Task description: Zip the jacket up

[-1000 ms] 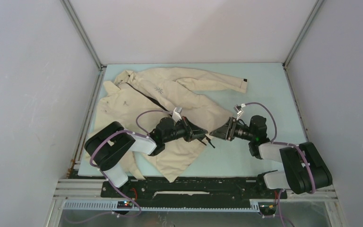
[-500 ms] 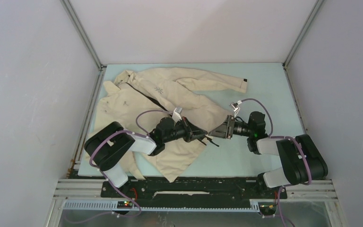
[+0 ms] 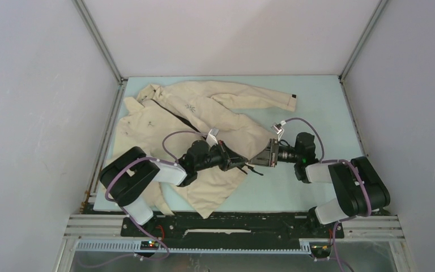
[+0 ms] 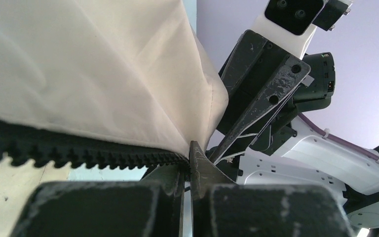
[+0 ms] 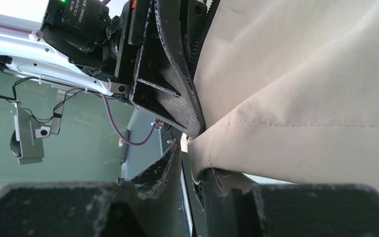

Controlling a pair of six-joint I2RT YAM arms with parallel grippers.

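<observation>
**Both arms meeting at the jacket's lower front corner**

From above, the beige long-sleeved fabric jacket [image 3: 204,116] is lying spread across the pale blue table [image 3: 323,102]. Its collar is pointing toward the far left, and one sleeve is stretching to the right along the far side. The left arm [image 3: 147,175] is reaching low over the jacket's lower half, with its forearm pointing right. The right arm [image 3: 340,181] is folding in from the right, with its wrist pointing left. The left fingers [image 3: 239,162] and the right fingers [image 3: 262,157] are meeting almost tip to tip at the jacket's right-hand lower edge.

In the left wrist view, the left fingers [image 4: 202,180] are pressing together and clamping the jacket's edge. The dark zipper teeth [image 4: 79,153] are running straight into them, under a drawn-up sheet of cloth. The right fingers [image 4: 256,106] are slanting down from the upper right, their tips converging on the fabric corner just beside the left tips.

In the right wrist view, the right fingers [image 5: 163,170] are sitting on either side of the jacket's stitched corner with only a narrow gap between them. I cannot tell whether they are actually pinching the cloth. The left fingers [image 5: 177,89] are coming down from the top, with their tips touching that same corner.
</observation>
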